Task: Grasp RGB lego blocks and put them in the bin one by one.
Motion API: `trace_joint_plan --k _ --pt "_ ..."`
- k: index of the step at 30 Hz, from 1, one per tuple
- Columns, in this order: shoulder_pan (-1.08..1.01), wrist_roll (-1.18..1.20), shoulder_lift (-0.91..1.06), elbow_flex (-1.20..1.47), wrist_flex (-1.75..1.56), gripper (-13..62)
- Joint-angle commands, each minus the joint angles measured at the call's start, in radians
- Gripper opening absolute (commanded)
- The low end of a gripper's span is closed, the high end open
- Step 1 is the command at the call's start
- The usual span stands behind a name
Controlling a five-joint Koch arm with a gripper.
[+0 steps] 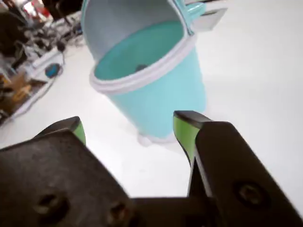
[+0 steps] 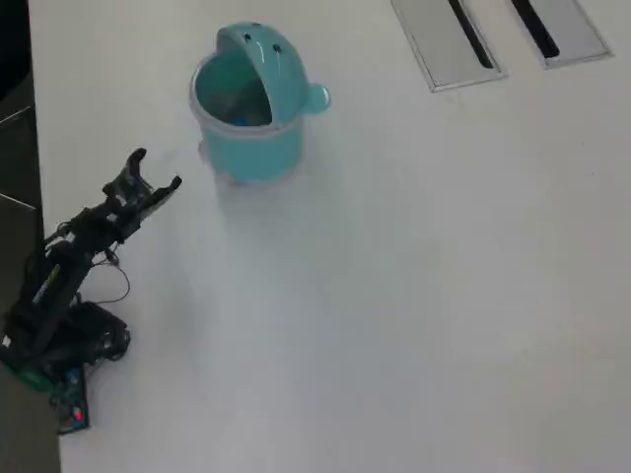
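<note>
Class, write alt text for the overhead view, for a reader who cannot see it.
A small black robot arm at the left edge of a white table points its open, empty gripper toward a round teal bin with its domed lid tipped open. Two flat grey panels sit at the top right; no loose blocks show on the table.

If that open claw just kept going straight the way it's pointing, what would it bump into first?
Most likely the teal bin. In the wrist view it fills the gap ahead of the open gripper, and overhead the gripper aims up-right toward it, with only bare table between.
</note>
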State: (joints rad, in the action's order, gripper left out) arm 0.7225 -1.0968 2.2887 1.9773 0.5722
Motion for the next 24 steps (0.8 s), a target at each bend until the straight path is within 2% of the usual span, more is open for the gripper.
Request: trace_joint_plan --k 1,14,24 --pt "-0.026 0.123 0.064 -0.012 -0.124 35.2" --pt "-0.160 0.612 0.072 0.196 -0.445 35.3" --pt "-0.293 0.758 0.077 0.574 -0.991 33.8"
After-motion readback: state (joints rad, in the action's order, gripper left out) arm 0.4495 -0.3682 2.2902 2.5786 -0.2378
